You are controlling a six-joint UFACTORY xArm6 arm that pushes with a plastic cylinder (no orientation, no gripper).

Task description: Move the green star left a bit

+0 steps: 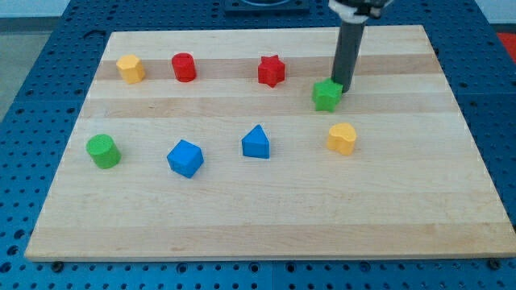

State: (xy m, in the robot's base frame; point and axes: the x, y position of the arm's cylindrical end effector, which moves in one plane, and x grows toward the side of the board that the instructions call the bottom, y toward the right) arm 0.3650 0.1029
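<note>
The green star (326, 95) lies on the wooden board (266, 217), right of centre in the upper half. My tip (341, 89) stands at the star's upper right edge, touching or almost touching it. The dark rod rises from there to the view's top. A red star (272, 71) lies to the green star's upper left.
A yellow block (130, 68) and a red cylinder (184, 67) lie at the upper left. A green cylinder (103, 151), a blue block (185, 158) and a blue triangular block (255, 142) lie in a row below. A yellow block (342, 138) lies just below the green star.
</note>
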